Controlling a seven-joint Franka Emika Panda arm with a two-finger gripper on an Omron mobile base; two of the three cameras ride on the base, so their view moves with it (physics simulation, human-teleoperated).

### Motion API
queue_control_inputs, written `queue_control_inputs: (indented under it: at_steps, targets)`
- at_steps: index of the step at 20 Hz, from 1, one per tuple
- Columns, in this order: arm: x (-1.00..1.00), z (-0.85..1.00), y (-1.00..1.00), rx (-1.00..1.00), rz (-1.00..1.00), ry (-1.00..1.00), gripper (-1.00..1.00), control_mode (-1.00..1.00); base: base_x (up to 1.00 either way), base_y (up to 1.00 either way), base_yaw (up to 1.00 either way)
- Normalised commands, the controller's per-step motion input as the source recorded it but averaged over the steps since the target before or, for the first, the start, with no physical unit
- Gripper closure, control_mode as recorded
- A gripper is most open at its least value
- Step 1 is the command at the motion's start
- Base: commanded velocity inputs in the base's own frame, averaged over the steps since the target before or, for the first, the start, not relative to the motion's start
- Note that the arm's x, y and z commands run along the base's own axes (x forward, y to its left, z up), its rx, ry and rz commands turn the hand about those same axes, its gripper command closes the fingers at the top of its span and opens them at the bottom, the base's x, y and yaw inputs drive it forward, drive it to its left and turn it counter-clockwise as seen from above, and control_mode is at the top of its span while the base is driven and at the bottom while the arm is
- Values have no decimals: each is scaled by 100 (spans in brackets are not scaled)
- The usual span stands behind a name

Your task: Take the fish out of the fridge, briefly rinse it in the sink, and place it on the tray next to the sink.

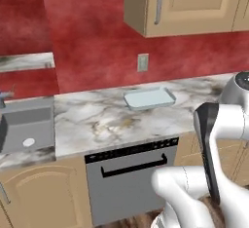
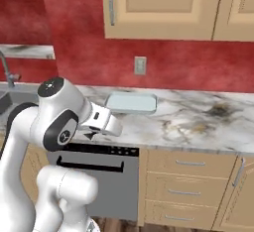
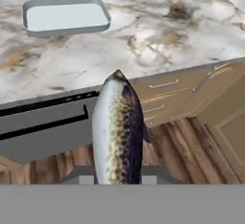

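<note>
Facing the marble counter (image 1: 112,117), the arm is seen in front of the dishwasher (image 1: 131,183), with the sink (image 1: 26,124) set into the worktop at the left and the tray (image 1: 149,97) lying bare on the stone a little to its right. In the hand view the fish (image 3: 117,132) rises from the bottom edge toward the counter, pale on one flank and speckled brown on the other — carried in the air over the wooden floor, short of the counter edge. It is judged to be gripped at its lower end by the gripper, though the fingertips themselves are hidden and the grasp is inferred from how the fish hangs. The body is judged light, slick and slightly yielding — a hold across the thick middle would be least likely to slip.
</note>
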Motion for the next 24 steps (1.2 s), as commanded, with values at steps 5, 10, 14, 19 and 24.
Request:
queue_control_inputs:
  at_steps: [5,10,14,19,24]
  targets:
    - [0,0,0,0,0,0,100,100,70,-87,13]
    - [0,0,0,0,0,0,100,100,86,-22,15]
    - [65,4,-12,12,36,0,100,-100,0,0,0]
    - [70,0,28,6,54,17,100,-100,0,0,0]
    - [67,-27,55,0,49,17,100,-100,0,0,0]
